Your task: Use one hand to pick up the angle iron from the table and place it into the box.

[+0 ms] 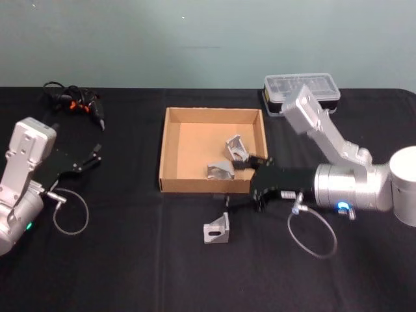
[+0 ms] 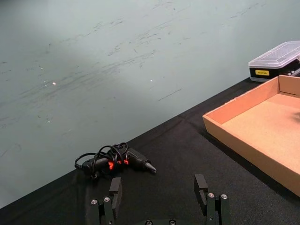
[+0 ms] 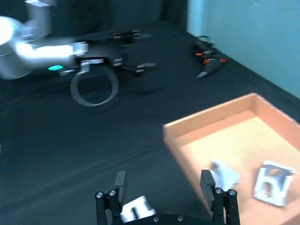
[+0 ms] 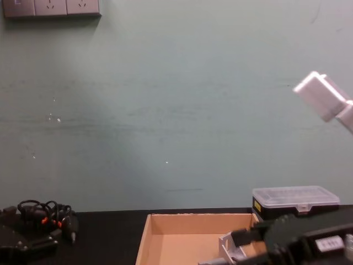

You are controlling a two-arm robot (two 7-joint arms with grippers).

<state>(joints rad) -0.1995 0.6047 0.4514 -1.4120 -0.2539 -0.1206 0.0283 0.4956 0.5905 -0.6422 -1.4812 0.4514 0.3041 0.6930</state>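
One silver angle iron [image 1: 217,229] lies on the black table [image 1: 130,260] just in front of the tan box [image 1: 212,182]. It shows close under my right gripper in the right wrist view as the angle iron [image 3: 136,210]. Two more angle irons [image 1: 235,148] [image 1: 220,171] lie inside the box. My right gripper [image 1: 242,184] hovers open and empty over the box's front right corner, above and slightly behind the loose angle iron. Its fingers [image 3: 206,180] stand wide apart. My left gripper [image 1: 94,156] rests open at the far left of the table, parked.
A clear-lidded black plastic case [image 1: 302,91] sits behind the box to the right. A black glue gun with a coiled cord [image 1: 78,103] lies at the back left. Cable loops hang from both wrists [image 1: 312,235] [image 1: 70,211].
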